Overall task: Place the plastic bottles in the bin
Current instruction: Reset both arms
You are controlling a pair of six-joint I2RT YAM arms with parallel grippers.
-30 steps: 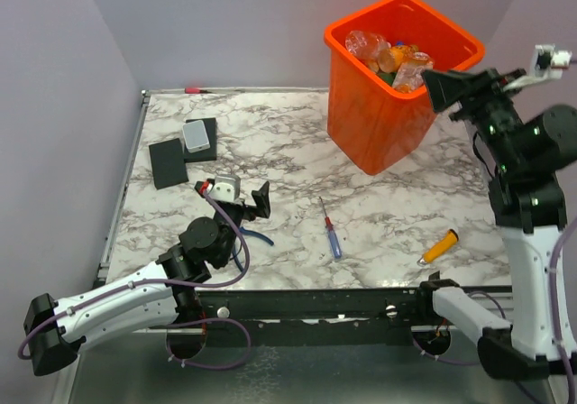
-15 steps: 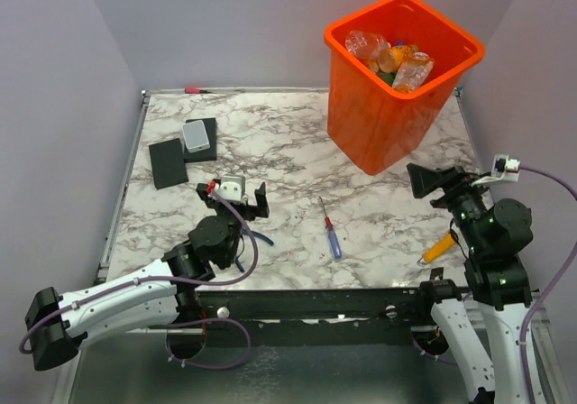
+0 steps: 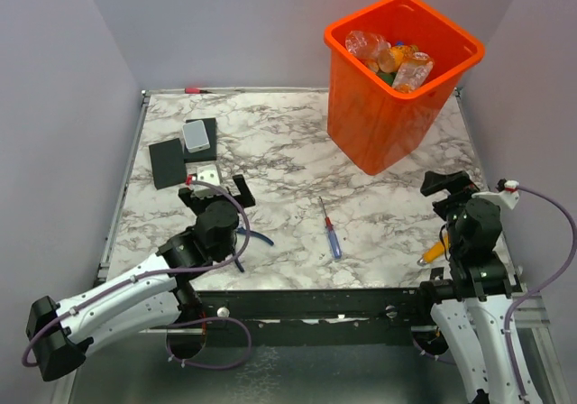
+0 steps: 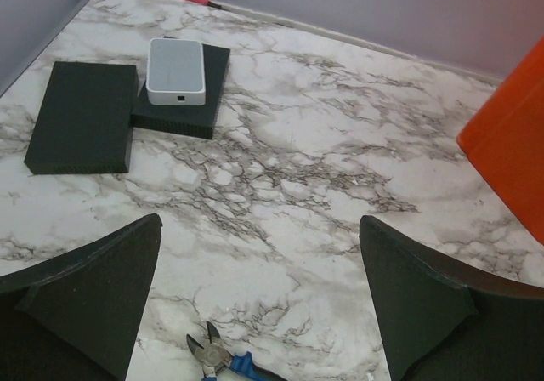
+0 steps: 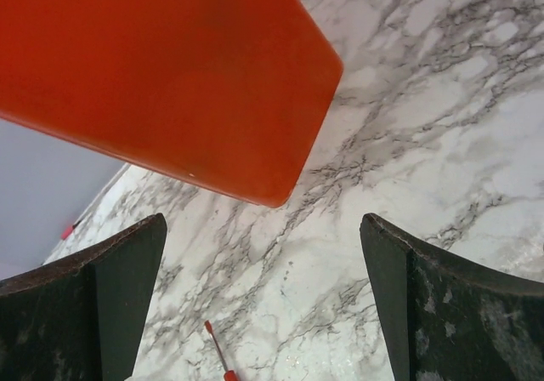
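Observation:
The bright-orange bin point(image 3: 379, 124) stands at the back right of the table. Several plastic bottles point(image 3: 393, 58), clear and orange, lie inside it. No bottle shows on the table. My right gripper point(image 3: 448, 184) is open and empty, well above the table in front of the bin. In the right wrist view its jaws point(image 5: 263, 304) stand wide apart, with the bin's wall point(image 5: 161, 66) above them. My left gripper point(image 3: 215, 193) is open and empty at the near left. In the left wrist view point(image 4: 255, 296) it faces bare marble, and the bin's corner point(image 4: 510, 160) shows at the right.
A blue-and-red screwdriver point(image 3: 330, 228) lies mid-table, its tip in the right wrist view point(image 5: 217, 355). Blue-handled pliers point(image 3: 250, 238) lie under my left gripper point(image 4: 217, 362). An orange tool point(image 3: 442, 246) lies beside my right arm. Black pads point(image 3: 169, 162) and a white box point(image 3: 195, 133) sit back left.
My right arm has come down from the bin's rim but is still well above the table in front of the bin. My left gripper has shifted a little to the left.

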